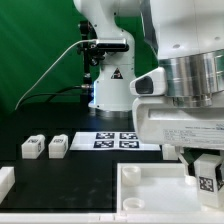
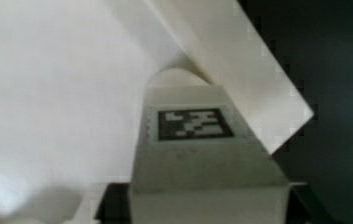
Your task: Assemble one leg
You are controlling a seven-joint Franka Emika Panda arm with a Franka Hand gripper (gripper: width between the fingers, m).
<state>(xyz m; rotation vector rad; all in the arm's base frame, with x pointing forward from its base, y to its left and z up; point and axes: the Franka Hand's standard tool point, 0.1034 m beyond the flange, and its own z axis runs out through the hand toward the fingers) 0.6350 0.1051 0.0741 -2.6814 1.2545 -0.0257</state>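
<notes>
Gripper (image 1: 205,170) sits low at the exterior view's right, over the near right corner of the tray (image 1: 150,190). A tagged leg (image 1: 208,181) shows between its dark fingers, tag facing the camera; the fingers flank it closely and appear closed on it, though actual contact is too small to confirm. Wrist view: same leg (image 2: 194,150) fills the centre, tag facing the camera, tray (image 2: 57,90) surface pale behind it, dark table beyond its edge. Whether the leg touches the tray or hangs just above it cannot be told.

Two more legs (image 1: 33,147) (image 1: 58,146) lie side by side on the black table (image 1: 70,170) at the exterior view's left, well apart from the gripper. Marker board (image 1: 115,140) lies flat behind the tray, near the arm base (image 1: 110,90). White part (image 1: 5,180) cut by the exterior view's left edge; identity unclear.
</notes>
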